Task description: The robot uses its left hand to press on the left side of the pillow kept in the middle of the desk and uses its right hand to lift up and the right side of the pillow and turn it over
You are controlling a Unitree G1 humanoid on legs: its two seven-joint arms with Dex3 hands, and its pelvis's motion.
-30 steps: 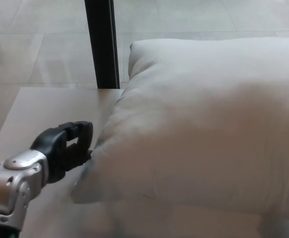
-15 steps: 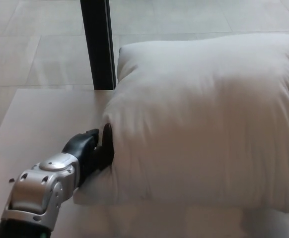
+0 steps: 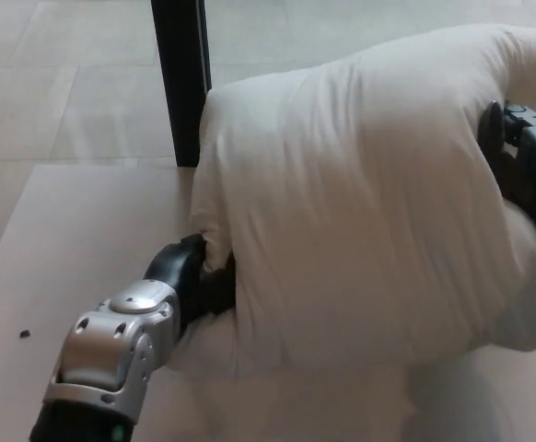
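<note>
Pillow: large, white, soft; it occupies the middle and right of the desk, with its right side raised clear of the surface and its left side low, so the body stands tilted. Desk: pale wood, with a black post standing behind its far edge. Left hand: pushed into the pillow's lower left edge, fingers buried in the fabric; whether they are clenched or spread cannot be told. Right hand: against the raised right edge, apparently grasping it, fingers partly hidden. Step in hand, by judgement: lifting and turning. The next move calls for carrying the right edge up and over leftward while the left edge remains pinned.
</note>
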